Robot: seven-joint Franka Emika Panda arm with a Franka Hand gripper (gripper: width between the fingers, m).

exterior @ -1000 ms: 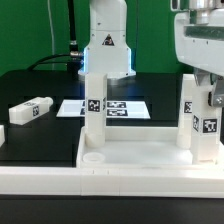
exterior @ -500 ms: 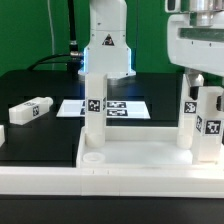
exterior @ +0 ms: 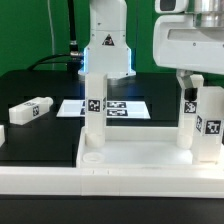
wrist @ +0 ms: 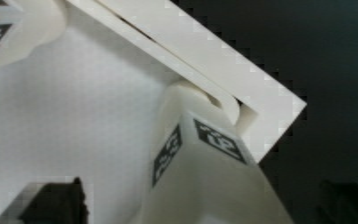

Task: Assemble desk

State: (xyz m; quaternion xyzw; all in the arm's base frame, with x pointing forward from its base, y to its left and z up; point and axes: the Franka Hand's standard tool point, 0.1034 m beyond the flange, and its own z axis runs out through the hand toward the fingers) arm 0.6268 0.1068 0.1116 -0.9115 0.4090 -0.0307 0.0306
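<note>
- Gripper (exterior: 200, 84) at 2 o'clock in the exterior view, hanging just above the right front leg (exterior: 209, 125).
- Wrist view: gripper (wrist: 208, 200) has its dark fingertips (wrist: 51, 200) spread wide, one on each side of that leg (wrist: 211, 160), with clear gaps. So it is open, holding nothing.
- Slab (exterior: 140, 155) lies flat on the black table (exterior: 40, 140) at 6 o'clock in the exterior view, raised rim up. In the wrist view its white surface (wrist: 87, 110) and one corner sit under the leg.
- Left leg (exterior: 93, 110) stands upright on the slab's rear corner at about 9 o'clock from frame centre, tag facing the camera.
- Right rear leg (exterior: 186, 118) is upright on the slab at 3 o'clock, just beside the right front leg and behind it.
- Right front leg is upright at the slab's right edge, tag visible. Cannot tell how it is seated.
- Loose leg (exterior: 30, 110) lies on its side on the table at 9 o'clock, well apart from the slab.
- Marker board (exterior: 128, 108) lies flat on the table behind the slab, towards 12 o'clock, in front of the arm base (exterior: 107, 45).
</note>
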